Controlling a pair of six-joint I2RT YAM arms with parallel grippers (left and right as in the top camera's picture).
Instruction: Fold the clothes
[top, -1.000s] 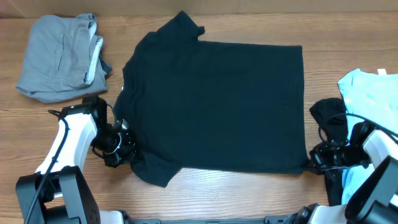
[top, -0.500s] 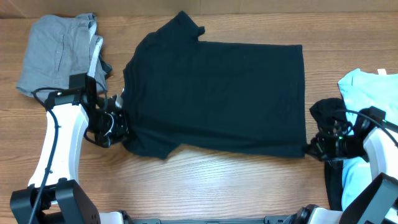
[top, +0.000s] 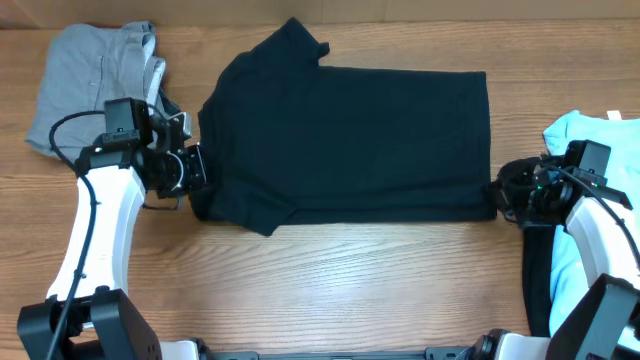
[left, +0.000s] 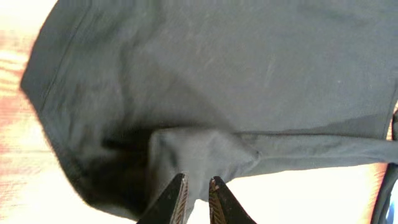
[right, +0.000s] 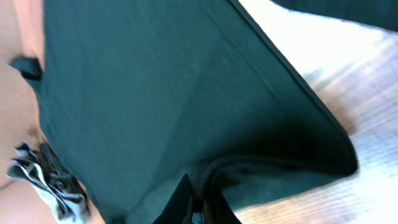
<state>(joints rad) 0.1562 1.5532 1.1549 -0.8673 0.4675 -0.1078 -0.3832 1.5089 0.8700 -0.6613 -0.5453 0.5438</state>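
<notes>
With the right gripper (right: 198, 200) closed tight, pinches a hem corner of the black T-shirt (top: 350, 140). At the left gripper (left: 194, 190), shows narrow, barely parted jaws against the sleeve-side fold, grip unclear. Spreads the shirt flat on the table (top: 350, 300), near edge doubled over, seemingly for a straight lengthwise fold.

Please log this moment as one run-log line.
black T-shirt: flat, near edge doubled over | left gripper: at sleeve-end fold, grip unclear | right gripper: shut on hem corner | grey garment: by left arm
</notes>
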